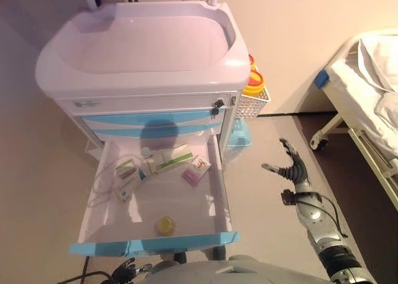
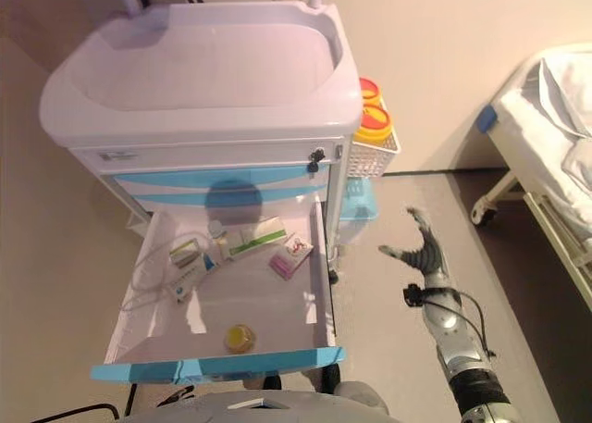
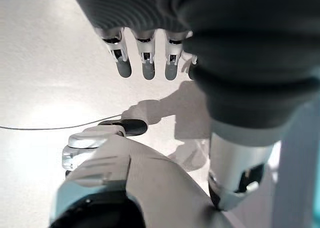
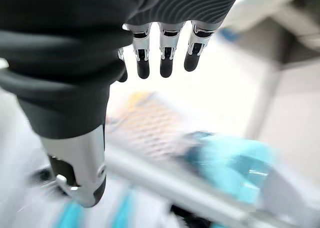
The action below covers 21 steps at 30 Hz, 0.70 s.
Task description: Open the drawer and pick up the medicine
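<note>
With the drawer already out and the medicine boxes lying at its far end, the right hand, fingers spread wide and empty, could clip the drawer's right wall reaching in.

- The drawer is the lowest one of the cart; white inside with a light blue front; pulled fully out toward the near side; its floor open to view
- A white and green medicine box lies flat at the far end of the drawer, tilted
- A small pink and white packet lies just right of that box, near the right wall
- Further small boxes lie at the far left
- A small round yellow jar sits near the front, well apart from the others
</note>
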{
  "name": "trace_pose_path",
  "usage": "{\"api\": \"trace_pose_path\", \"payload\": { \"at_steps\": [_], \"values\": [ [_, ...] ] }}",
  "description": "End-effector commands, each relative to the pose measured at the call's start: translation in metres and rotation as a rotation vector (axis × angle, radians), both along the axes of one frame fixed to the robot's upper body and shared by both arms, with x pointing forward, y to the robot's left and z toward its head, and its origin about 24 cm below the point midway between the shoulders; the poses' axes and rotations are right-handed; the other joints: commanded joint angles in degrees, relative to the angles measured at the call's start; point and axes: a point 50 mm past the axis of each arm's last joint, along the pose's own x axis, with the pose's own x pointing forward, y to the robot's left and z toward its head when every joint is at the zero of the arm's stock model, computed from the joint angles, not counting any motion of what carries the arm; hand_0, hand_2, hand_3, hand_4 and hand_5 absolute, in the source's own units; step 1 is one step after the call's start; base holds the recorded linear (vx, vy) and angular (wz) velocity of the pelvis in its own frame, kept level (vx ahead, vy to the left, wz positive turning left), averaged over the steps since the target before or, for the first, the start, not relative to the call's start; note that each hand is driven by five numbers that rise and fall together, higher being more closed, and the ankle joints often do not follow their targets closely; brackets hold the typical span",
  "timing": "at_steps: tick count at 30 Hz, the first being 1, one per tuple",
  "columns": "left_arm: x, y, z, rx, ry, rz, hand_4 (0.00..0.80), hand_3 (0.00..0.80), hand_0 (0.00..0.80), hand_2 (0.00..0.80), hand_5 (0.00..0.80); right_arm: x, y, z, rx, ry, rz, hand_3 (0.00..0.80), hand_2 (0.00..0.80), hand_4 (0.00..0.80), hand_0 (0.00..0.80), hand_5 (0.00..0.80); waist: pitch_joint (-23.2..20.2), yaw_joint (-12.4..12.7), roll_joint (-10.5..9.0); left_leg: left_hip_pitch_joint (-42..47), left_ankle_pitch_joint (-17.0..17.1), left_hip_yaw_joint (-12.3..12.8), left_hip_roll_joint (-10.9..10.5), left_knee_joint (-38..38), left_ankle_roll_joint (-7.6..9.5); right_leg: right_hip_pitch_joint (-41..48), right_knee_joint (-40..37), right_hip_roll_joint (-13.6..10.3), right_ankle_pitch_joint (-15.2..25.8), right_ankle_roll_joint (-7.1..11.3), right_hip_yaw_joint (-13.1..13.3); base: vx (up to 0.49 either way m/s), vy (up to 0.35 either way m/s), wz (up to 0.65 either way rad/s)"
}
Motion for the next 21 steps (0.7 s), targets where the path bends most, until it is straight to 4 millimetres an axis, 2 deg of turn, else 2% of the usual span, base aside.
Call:
{"api": "trace_pose_path", "payload": {
  "at_steps": [1, 5, 6, 8, 11, 14, 17, 21],
  "values": [
    [0.006, 0.005, 0.001, 0.028, -0.007, 0.011, 0.0, 0.0, 0.0, 0.0, 0.0, 0.015, 0.025, 0.058, -0.143, -0.239, 0.29, 0.0, 0.0, 0.0, 0.0, 0.0, 0.5, 0.9, -1.76, -1.2, -5.1, -1.0, -3.1, 0.5, 0.65, 0.2, 1.2, -2.8, -0.8, 6.2, 0.0, -0.018, 0.004, -0.05],
    [0.013, 0.005, 0.002, 0.032, -0.023, -0.018, 0.0, 0.0, 0.0, 0.0, 0.0, 0.016, 0.059, 0.097, -0.371, -0.348, 0.599, 0.0, 0.0, 0.0, 0.0, 0.0, 0.5, 2.6, -2.24, -1.8, -5.0, -1.4, -3.0, 0.4, 0.42, -0.1, 1.0, -3.1, -0.9, 6.42, -0.7, -0.02, -0.012, -0.03],
    [0.014, 0.005, 0.002, 0.032, -0.025, -0.02, 0.0, 0.0, 0.0, 0.0, 0.0, 0.015, 0.061, 0.099, -0.38, -0.354, 0.626, 0.0, 0.0, 0.0, 0.0, 0.0, 0.5, 2.6, -2.28, -1.9, -5.0, -1.4, -3.0, 0.4, 0.41, -0.1, 1.0, -3.1, -0.9, 6.44, -0.7, 0.0, 0.0, 0.0],
    [0.021, 0.007, 0.003, 0.033, -0.031, -0.039, 0.0, 0.0, 0.0, 0.0, 0.0, 0.016, 0.078, 0.115, -0.471, -0.371, 0.754, 0.0, 0.0, 0.0, 0.0, 0.0, 0.6, 3.5, -2.63, -2.2, -4.8, -1.9, -3.0, 0.5, 0.32, -0.1, 1.0, -3.2, -1.1, 6.47, -0.9, -0.024, -0.04, 0.01],
    [0.027, 0.007, 0.004, 0.035, -0.034, -0.062, 0.0, 0.0, 0.0, 0.0, 0.0, 0.015, 0.1, 0.126, -0.576, -0.385, 0.91, 0.0, 0.0, 0.0, 0.0, 0.0, 0.5, 4.9, -3.04, -2.3, -4.6, -2.9, -3.0, 0.3, 0.18, 0.4, 0.8, -3.4, -1.3, 6.5, -1.5, -0.001, -0.039, 0.1],
    [0.031, 0.006, 0.005, 0.031, -0.04, -0.071, 0.0, 0.0, 0.0, 0.0, 0.0, 0.016, 0.118, 0.124, -0.669, -0.373, 1.018, 0.0, 0.0, 0.0, 0.0, 0.0, 0.3, 6.4, -3.2, -2.3, -4.5, -4.1, -3.0, 0.2, -0.04, 1.0, 0.7, -3.6, -1.6, 6.5, -2.6, 0.018, -0.026, 0.15],
    [0.033, 0.006, 0.006, 0.03, -0.045, -0.075, 0.0, 0.0, 0.0, 0.0, 0.0, 0.017, 0.132, 0.11, -0.774, -0.349, 1.097, 0.0, 0.0, 0.0, 0.0, 0.0, 0.3, 8.3, -3.38, -2.5, -4.4, -5.6, -3.0, 0.4, -0.2, 1.7, 0.6, -3.8, -2.2, 6.34, -4.1, 0.025, -0.035, 0.26],
    [0.035, 0.007, 0.006, 0.037, -0.05, -0.088, 0.0, 0.0, 0.0, 0.0, 0.0, 0.023, 0.143, 0.078, -0.883, -0.28, 1.143, 0.0, 0.0, 0.0, 0.0, 0.0, 0.6, 10.8, -3.5, -2.9, -4.1, -7.8, -3.2, 0.6, -0.41, 2.4, 0.7, -3.8, -2.9, 5.91, -6.2, 0.013, -0.039, 0.32]
  ]
}}
